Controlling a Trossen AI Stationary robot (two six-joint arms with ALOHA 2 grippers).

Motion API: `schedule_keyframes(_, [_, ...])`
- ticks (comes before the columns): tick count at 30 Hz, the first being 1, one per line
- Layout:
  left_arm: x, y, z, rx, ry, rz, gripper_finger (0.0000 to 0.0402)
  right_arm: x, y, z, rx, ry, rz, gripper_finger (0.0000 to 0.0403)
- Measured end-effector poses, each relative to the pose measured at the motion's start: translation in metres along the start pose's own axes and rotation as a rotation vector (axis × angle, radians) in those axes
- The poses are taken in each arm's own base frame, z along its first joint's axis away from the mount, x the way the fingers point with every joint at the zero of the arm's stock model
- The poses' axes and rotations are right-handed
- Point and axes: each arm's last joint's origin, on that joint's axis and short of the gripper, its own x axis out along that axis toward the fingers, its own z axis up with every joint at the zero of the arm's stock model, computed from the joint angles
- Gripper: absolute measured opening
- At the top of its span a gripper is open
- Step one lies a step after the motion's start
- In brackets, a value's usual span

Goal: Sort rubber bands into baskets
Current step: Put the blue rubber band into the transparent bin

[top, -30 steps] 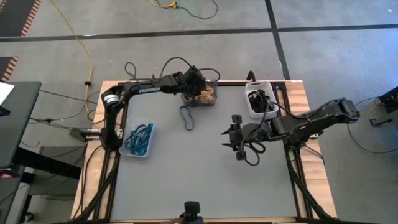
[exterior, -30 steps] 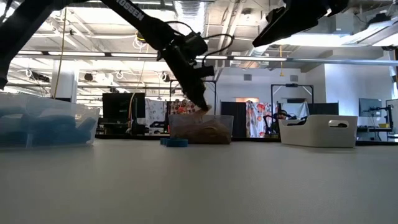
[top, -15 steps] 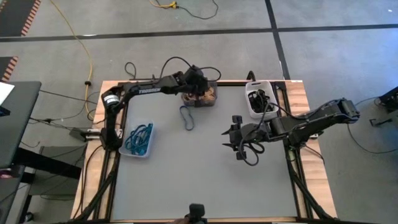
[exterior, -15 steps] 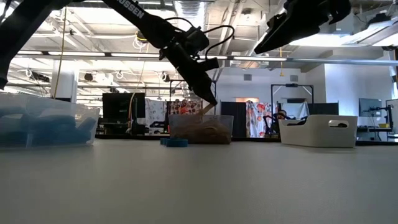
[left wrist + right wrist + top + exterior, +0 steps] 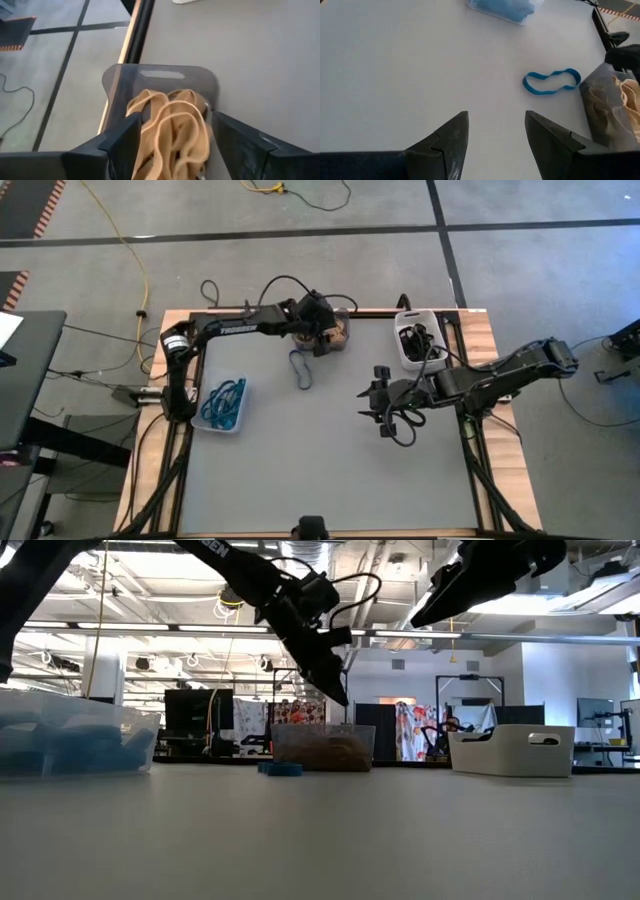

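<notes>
My left gripper (image 5: 326, 330) (image 5: 170, 150) hangs open above the dark grey basket (image 5: 343, 336) (image 5: 322, 748) at the table's far edge. Tan rubber bands (image 5: 172, 127) lie piled in that basket, below and between the fingers; the low view shows the fingertips clear of it. A blue rubber band (image 5: 301, 367) (image 5: 551, 82) lies flat on the table just in front of that basket. My right gripper (image 5: 375, 402) (image 5: 495, 135) hovers open over the table's right half, holding nothing.
A clear basket (image 5: 224, 402) (image 5: 70, 735) with blue bands stands near the left edge. At the far right, a white basket (image 5: 418, 340) (image 5: 512, 752) holds black bands. The grey table top (image 5: 330, 470) lies bare toward the near edge.
My left gripper has risen a little from the dark grey basket. A tan band that hung from its fingertips half a second ago is no longer there; the gripper has let it go into the basket. My right gripper has kept still.
</notes>
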Motion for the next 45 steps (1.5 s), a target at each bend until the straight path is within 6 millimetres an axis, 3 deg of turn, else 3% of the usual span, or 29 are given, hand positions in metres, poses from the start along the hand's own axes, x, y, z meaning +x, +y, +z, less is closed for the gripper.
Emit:
schedule_keyframes(7, [-0.028, -0.017, 0.006, 0.025, 0.036, -0.098, 0.0237, -0.002, 0.008, -0.001, -0.028, 0.007, 0.026, 0.0223])
schedule_keyframes(19, [-0.057, -0.102, -0.009, 0.108, 0.361, -0.378, 0.0238, -0.004, 0.015, -0.002, -0.041, 0.015, 0.048, 0.0223])
schedule_keyframes(26, [-0.062, -0.155, -0.016, 0.113, 0.391, -0.382, 0.0238, -0.005, 0.018, -0.002, -0.033, 0.013, 0.059, 0.0223])
schedule_keyframes(30, [-0.058, -0.177, -0.024, 0.123, 0.358, -0.237, 0.0238, -0.006, 0.021, -0.001, -0.04, 0.008, 0.069, 0.0223])
schedule_keyframes(37, [-0.039, -0.189, -0.041, 0.053, 0.23, -0.165, 0.0238, -0.007, 0.025, 0.0, -0.044, -0.004, 0.08, 0.0223])
schedule_keyframes(45, [-0.019, -0.164, -0.055, -0.103, 0.186, -0.09, 0.0238, -0.008, 0.026, 0.0, -0.041, -0.009, 0.084, 0.0223])
